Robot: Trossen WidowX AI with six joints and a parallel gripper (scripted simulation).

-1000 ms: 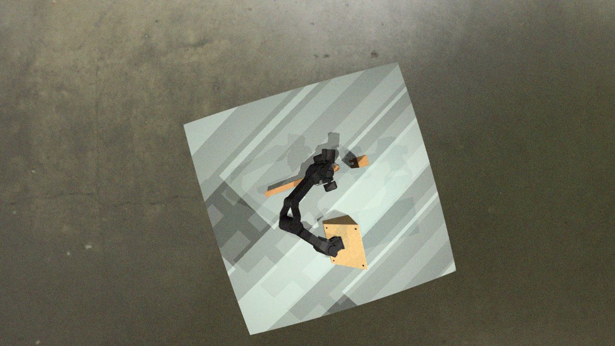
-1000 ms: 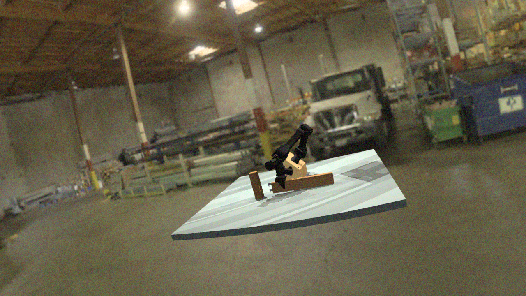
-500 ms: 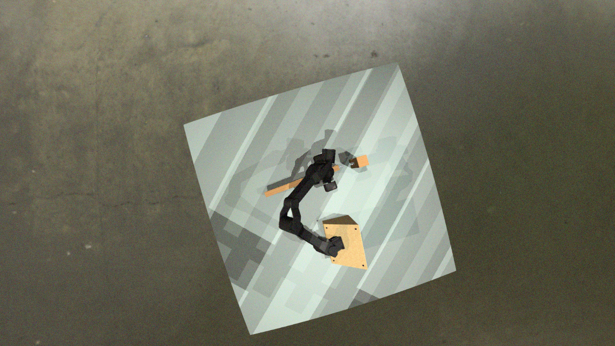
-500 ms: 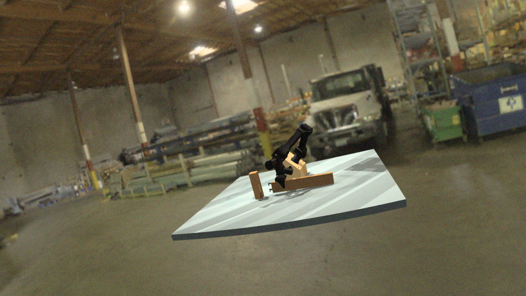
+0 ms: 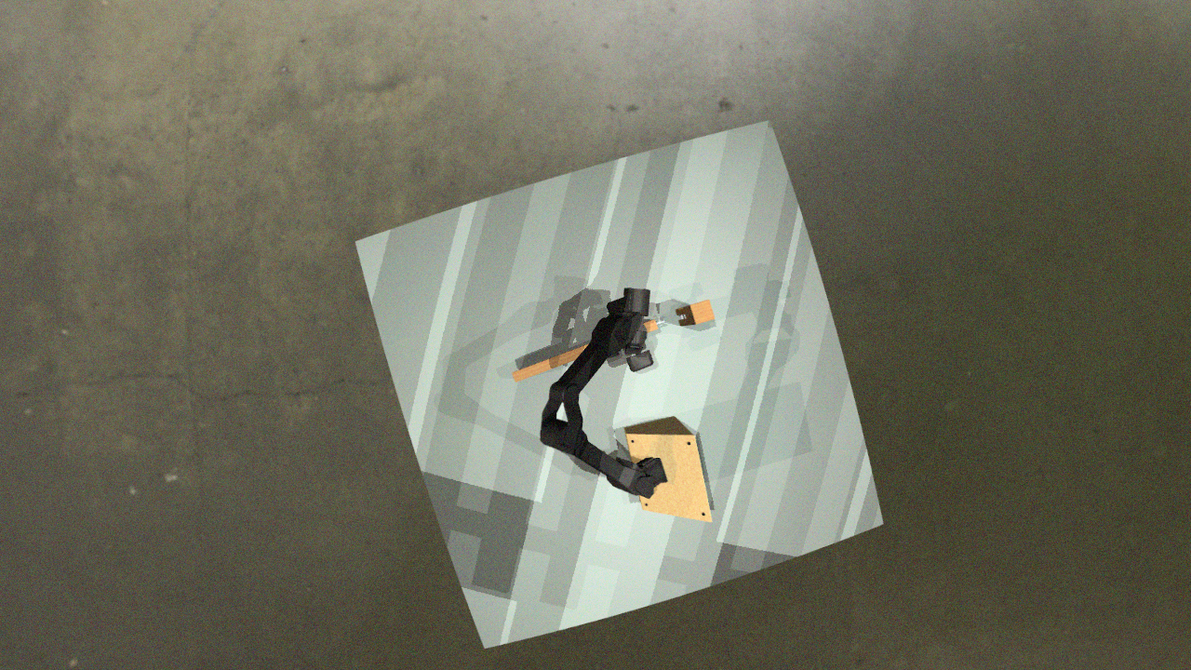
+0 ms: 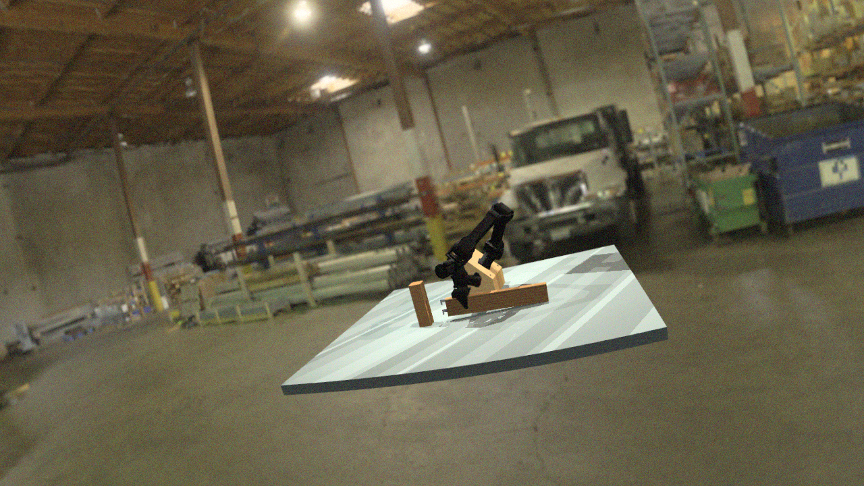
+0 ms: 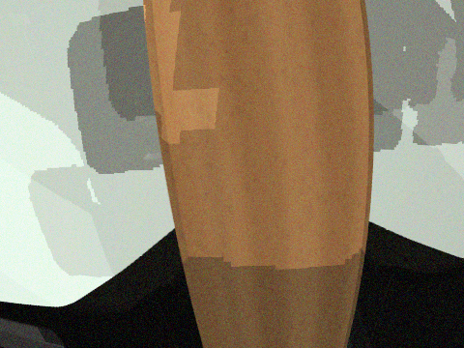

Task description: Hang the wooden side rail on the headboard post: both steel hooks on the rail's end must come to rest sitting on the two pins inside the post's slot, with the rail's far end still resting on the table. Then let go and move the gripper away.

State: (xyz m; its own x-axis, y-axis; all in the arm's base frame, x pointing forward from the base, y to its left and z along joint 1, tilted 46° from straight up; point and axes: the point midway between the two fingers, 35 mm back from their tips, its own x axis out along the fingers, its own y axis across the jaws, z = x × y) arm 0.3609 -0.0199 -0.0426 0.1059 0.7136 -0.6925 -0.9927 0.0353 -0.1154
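The wooden side rail [image 5: 545, 367] [image 6: 516, 295] [image 7: 271, 169] is long and brown-orange. My gripper [image 6: 463, 300] [image 7: 257, 216] is shut on it near its hook end. The steel hooks [image 5: 660, 321] [image 6: 443, 306] stick out from that end toward the headboard post [image 5: 702, 311] [image 6: 421, 304], with a visible gap between them. The post stands upright, and its dark slot [image 5: 683, 314] faces the hooks. The pins inside cannot be made out. The rail's far end is low over the table; I cannot tell whether it touches. The wrist view shows only the rail between the black fingers.
The arm's base sits on a light wooden block [image 5: 684, 483] [image 6: 499, 277] on the same side of the rail as the elbow. The table [image 5: 749, 167] [image 6: 362, 365] carries striped shadows and has open edges all round.
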